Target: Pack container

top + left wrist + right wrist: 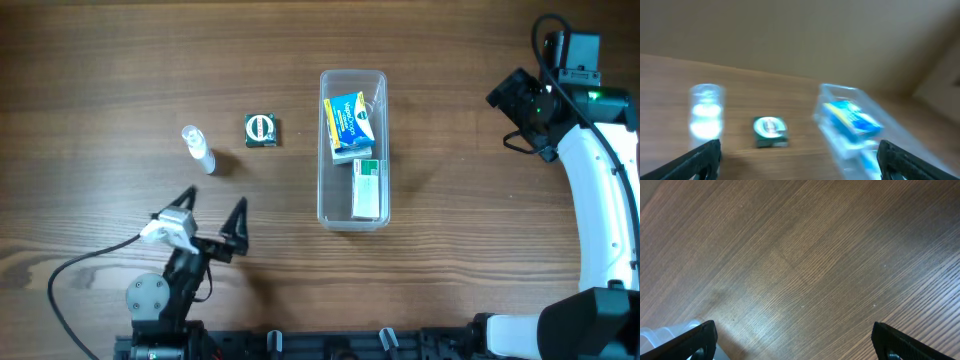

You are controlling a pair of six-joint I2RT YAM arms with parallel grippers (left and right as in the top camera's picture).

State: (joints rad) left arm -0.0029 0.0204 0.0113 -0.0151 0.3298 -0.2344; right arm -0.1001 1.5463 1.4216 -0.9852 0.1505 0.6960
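Note:
The clear plastic container point(353, 218) stands mid-table, long side running front to back. It holds a blue and yellow box point(347, 120) and a white and green box point(367, 188). A small green box point(261, 130) and a small clear bottle point(197, 148) lie to its left. My left gripper point(212, 217) is open and empty near the front left, short of the bottle. The left wrist view shows the bottle point(705, 117), the green box point(770, 131) and the container point(850, 125), blurred. My right gripper point(521, 110) is open and empty at the far right.
The right wrist view shows bare wood and a corner of the container point(665, 335) at lower left. A black cable point(80, 270) trails from the left arm along the front left.

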